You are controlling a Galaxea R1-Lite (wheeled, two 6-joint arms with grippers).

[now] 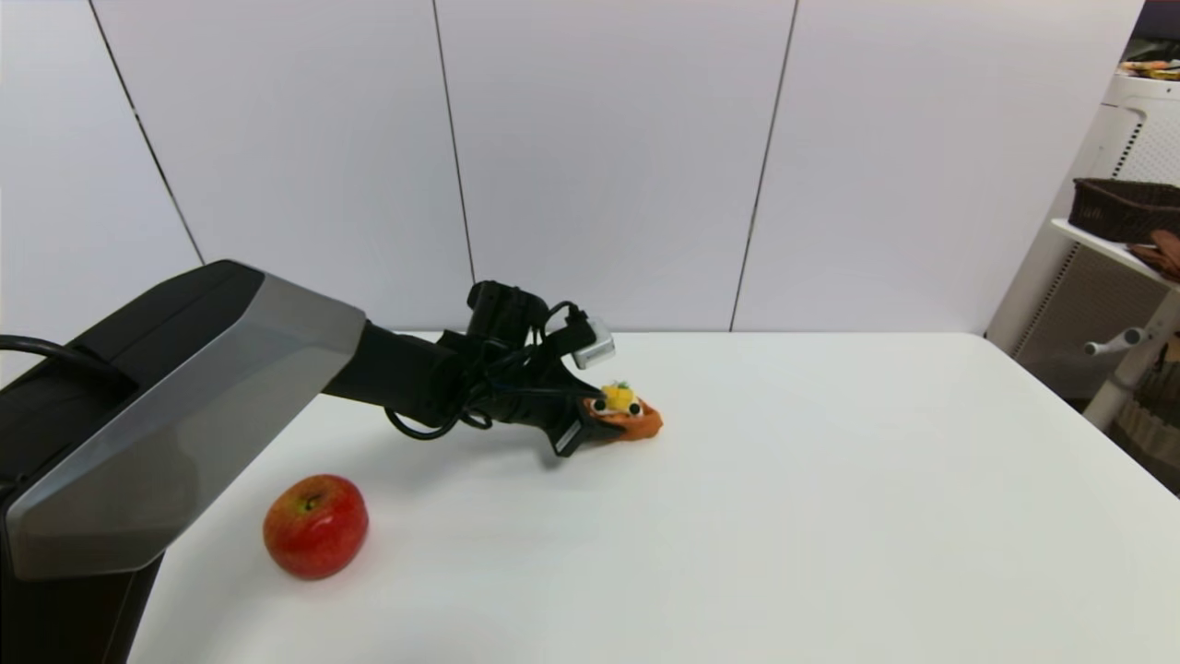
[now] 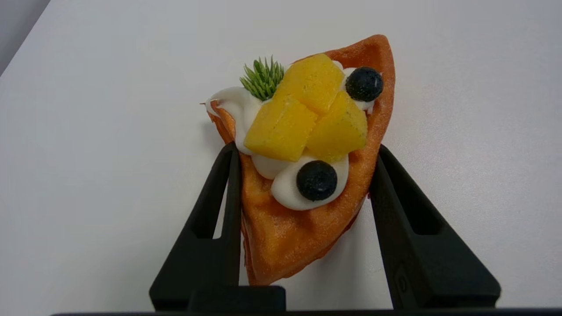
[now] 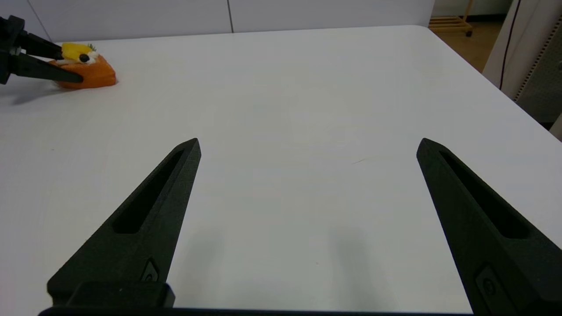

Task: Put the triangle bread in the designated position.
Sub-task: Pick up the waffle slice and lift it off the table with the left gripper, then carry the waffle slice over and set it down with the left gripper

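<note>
Apple [image 1: 315, 526], red-yellow, sat at the left front of the white table [image 1: 830, 516], well apart from everything else. Left arm reached in from the left and out over the table's middle-rear area; left gripper [image 1: 599, 422] was low at the surface, its two black fingers [image 2: 217, 210] closed against both slanted sides of the triangle bread [image 1: 627, 415], gripping it at the narrow end. In the left wrist view the triangle bread [image 2: 303, 175] lay flat on the table, topping up: white cream, yellow chunks, two black berries, green sprig. Its long axis ran in line with the fingers; the pointed tip faced back toward the wrist, the broad crust edge faced away, i.e. toward the robot's right in the head view. Right gripper [image 3: 307, 149] hovered over bare table with its fingers spread wide, holding nothing; it viewed the triangle bread [image 3: 85, 72] from well apart.
</note>
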